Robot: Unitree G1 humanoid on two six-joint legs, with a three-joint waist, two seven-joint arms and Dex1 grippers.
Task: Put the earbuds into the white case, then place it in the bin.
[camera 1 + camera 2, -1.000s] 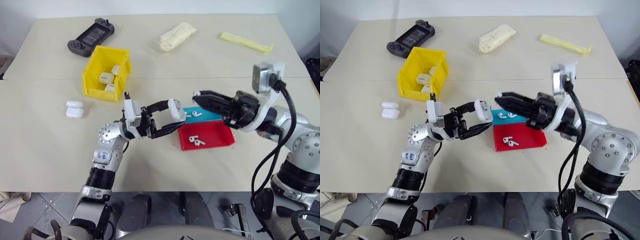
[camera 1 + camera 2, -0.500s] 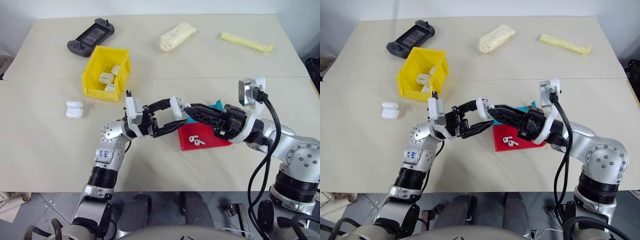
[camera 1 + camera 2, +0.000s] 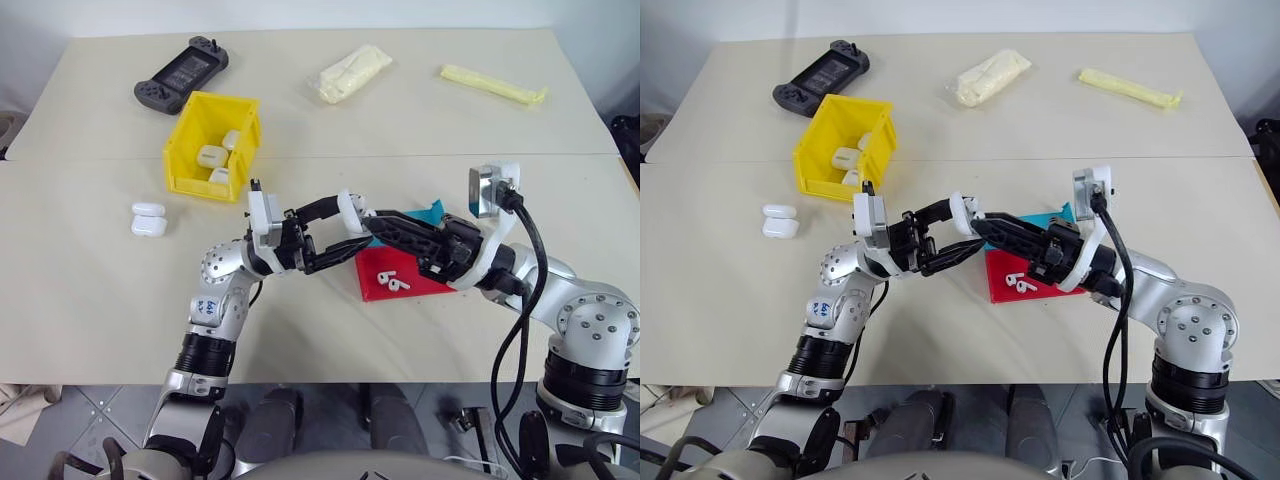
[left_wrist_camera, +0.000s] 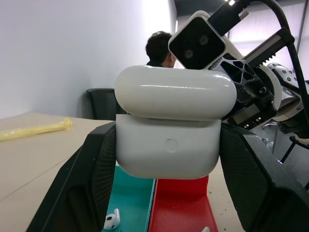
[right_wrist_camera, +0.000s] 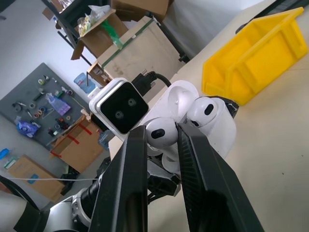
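1. At the middle of the counter [image 3: 100, 290], the left fingers [image 3: 345, 232] are clamped on an open white case [image 3: 352, 212] — its lid is hinged up, and it is held above the counter surface.
2. The right fingers [image 3: 372, 222] reach in from 3 o'clock and pinch an earbud [image 5: 159, 131] right at the mouth of the case; a second bud [image 5: 205, 111] already sits in the case.
3. Just under the two hands, at 4 o'clock from the case, lie a red tray [image 3: 378, 285] with two earbuds [image 3: 392, 281] in it and a teal tray [image 3: 432, 212] touching its far edge.
4. The yellow bin [image 3: 185, 140] stands at 10 o'clock from the hands, well apart, with several white cases [image 3: 212, 156] inside.
5. One more case lies on the counter near the bin's 7 o'clock corner.
6. Along the far edge — a black game console [image 3: 182, 74] at 11 o'clock, a pale bag [image 3: 353, 72] at 12, a yellow strip [image 3: 494, 84] at 1.
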